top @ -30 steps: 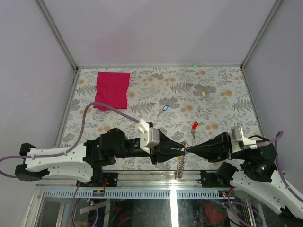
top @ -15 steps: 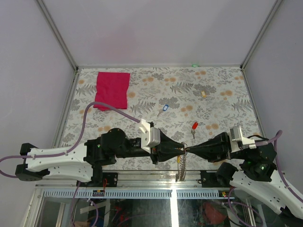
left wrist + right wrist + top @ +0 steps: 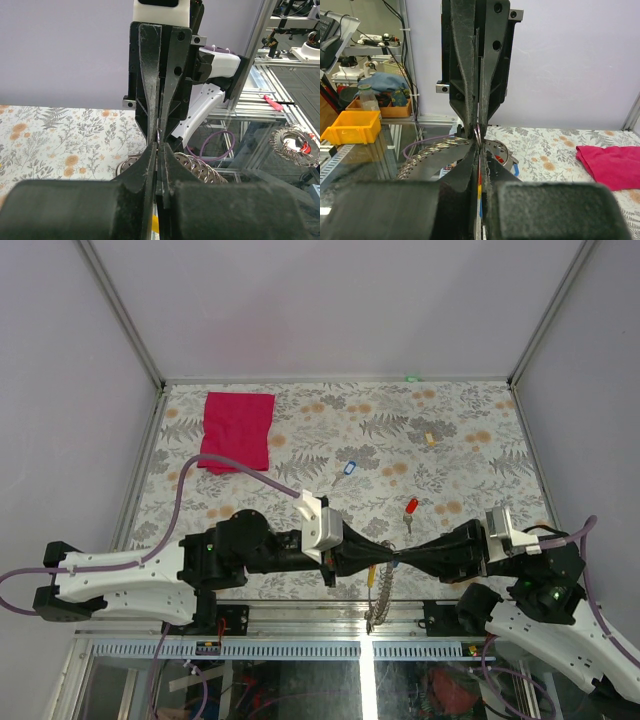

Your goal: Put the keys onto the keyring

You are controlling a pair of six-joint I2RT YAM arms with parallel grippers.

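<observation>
Our right gripper [image 3: 400, 558] clamps the keyring [image 3: 379, 590] (strap dangling) over the table's [image 3: 480, 440] near edge. Our left gripper [image 3: 372, 556], pinched shut, meets it tip to tip. The red key [image 3: 409, 508] lies just beyond, nearer our right arm.

you'll see a red cloth [image 3: 238, 430] lying flat near the far left corner of the floral table [image 3: 480, 470]. a small tan block [image 3: 430, 438] sits well apart from it, toward the far right. off the table stands a yellow bin [image 3: 351, 126].
</observation>
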